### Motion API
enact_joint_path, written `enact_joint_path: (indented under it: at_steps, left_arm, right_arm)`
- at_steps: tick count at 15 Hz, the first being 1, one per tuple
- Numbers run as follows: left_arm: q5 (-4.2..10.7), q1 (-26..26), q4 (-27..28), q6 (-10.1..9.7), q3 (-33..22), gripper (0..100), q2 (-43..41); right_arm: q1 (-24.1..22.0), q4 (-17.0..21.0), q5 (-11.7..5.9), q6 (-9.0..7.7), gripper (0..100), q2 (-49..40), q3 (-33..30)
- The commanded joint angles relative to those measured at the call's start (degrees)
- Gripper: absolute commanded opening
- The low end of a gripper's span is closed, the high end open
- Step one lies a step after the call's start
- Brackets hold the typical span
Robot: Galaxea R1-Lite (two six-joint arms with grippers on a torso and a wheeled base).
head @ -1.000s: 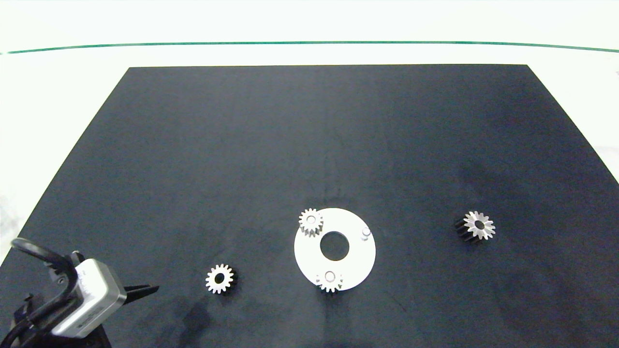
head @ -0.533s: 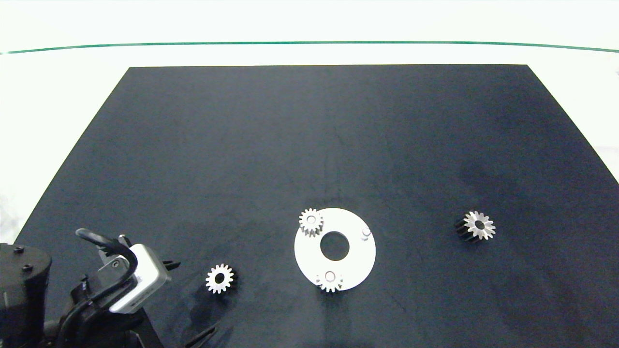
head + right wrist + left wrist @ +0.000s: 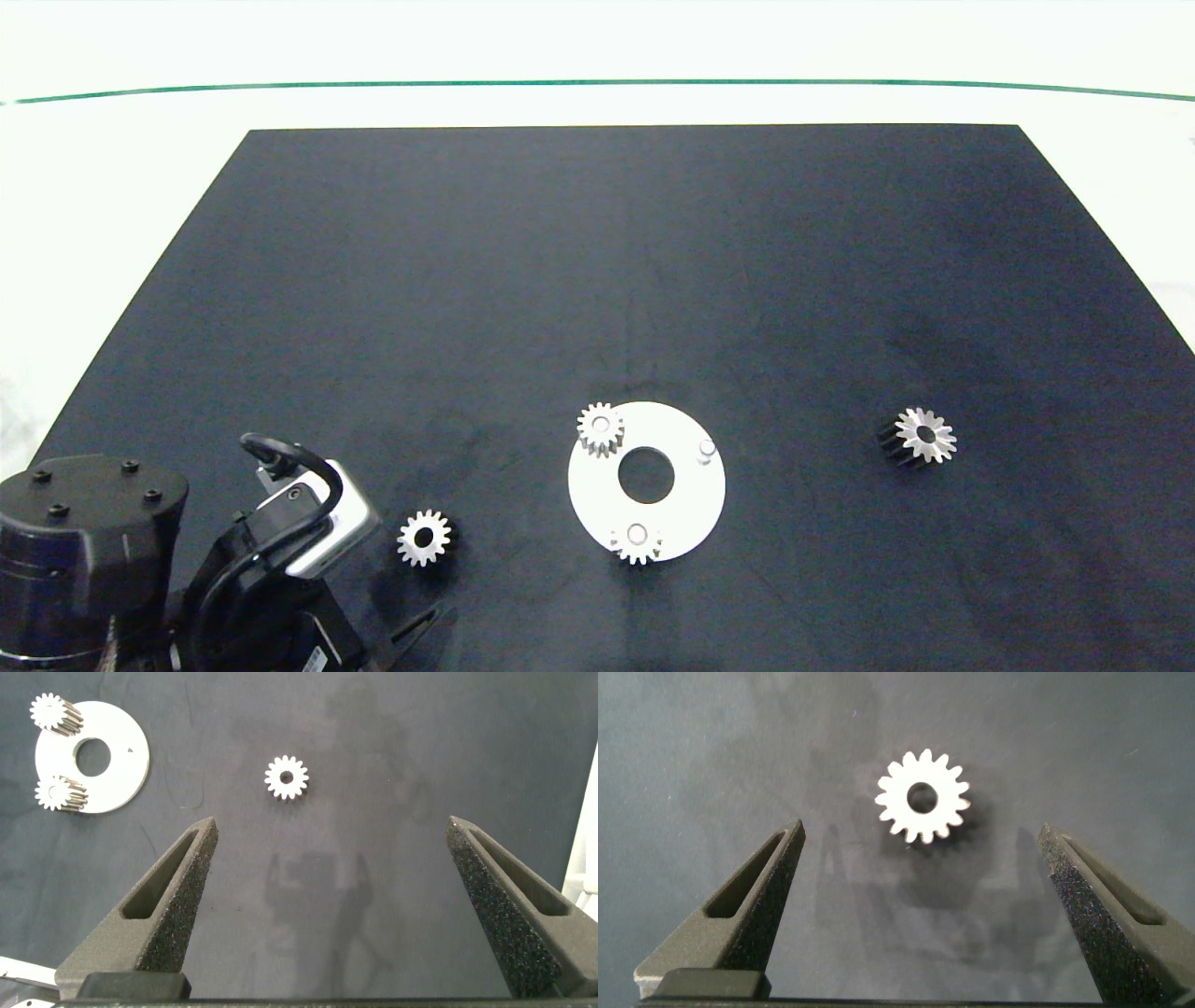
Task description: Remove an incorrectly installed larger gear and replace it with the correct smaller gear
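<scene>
Nearby, two small gears sit on the white disc.

Premises present as a robotics test bench or lab. A flat matte black mat covers a plain white tabletop, which carries a thin green line along its far side. Laid out on the mat is a white round disc plate with a centre hole, carrying two small pale silver spur gears on pegs; loose metal gears lie apart on the mat. A dark robot arm with a silver wrist camera box stands at the near left corner. No domestic furnishings observed.
</scene>
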Motion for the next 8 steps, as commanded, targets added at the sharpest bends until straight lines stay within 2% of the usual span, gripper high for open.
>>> enact_joint_path:
  at_steps: [1,8]
  left_arm:
    - [0.55,-0.19,-0.20,0.17,-0.37,100,2.03]
    - [0.63,-0.19,-0.29,-0.62,-1.77,100,4.93]
  right_arm:
    - [0.02,0.22,-0.02,-0.07,100,0.18,0.29]
    - [0.02,0.13,0.51,0.02,100,0.09,1.35]
